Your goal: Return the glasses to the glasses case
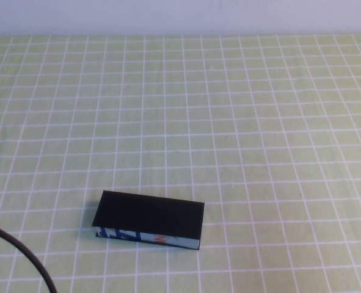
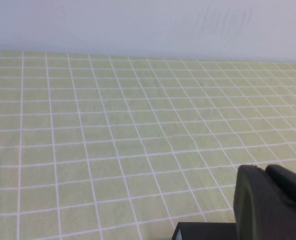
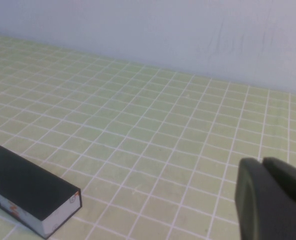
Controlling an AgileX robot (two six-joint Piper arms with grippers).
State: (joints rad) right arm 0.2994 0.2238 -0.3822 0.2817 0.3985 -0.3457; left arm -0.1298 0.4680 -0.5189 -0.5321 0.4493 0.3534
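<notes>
both grippers sit back from the work: the left gripper (image 2: 270,202) shows only as a dark body at the edge of its wrist view, over the near left of the table, and the right gripper (image 3: 273,200) likewise, off to the right of the case. whether either one's fingers are parted or closed cannot be told, and nothing is seen held in them. the glasses case (image 1: 148,221) lies flat on the green checked tablecloth (image 1: 241,122) near the front, lid down, printed edge facing the robot. the glasses are nowhere in view. judging by the closed lid, they are likely already inside, though that stays hidden; little seems left.
</notes>
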